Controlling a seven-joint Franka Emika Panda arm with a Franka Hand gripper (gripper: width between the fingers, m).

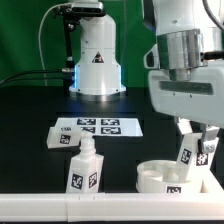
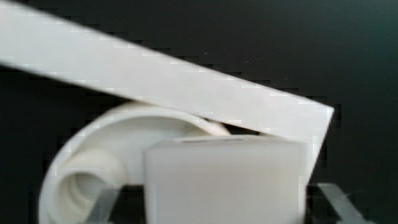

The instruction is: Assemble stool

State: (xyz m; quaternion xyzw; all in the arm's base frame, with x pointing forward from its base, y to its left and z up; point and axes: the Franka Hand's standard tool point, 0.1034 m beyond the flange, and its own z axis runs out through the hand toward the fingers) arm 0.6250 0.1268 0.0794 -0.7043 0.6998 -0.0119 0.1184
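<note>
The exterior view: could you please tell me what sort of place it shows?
Most likely a robotics lab bench: a black table, a marker board of printed tags, and a robot arm whose hand grips a tagged stool leg.

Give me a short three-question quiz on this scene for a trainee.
1. True or false: the gripper grips the seat.
2. Where is the loose leg? A) in the gripper; B) on the table, at the exterior view's left of the seat; C) in a seat socket.
3. Fill in: the loose leg stands ____.
Key: 1 false, it grips a leg; 2 B; 3 upright.
</note>
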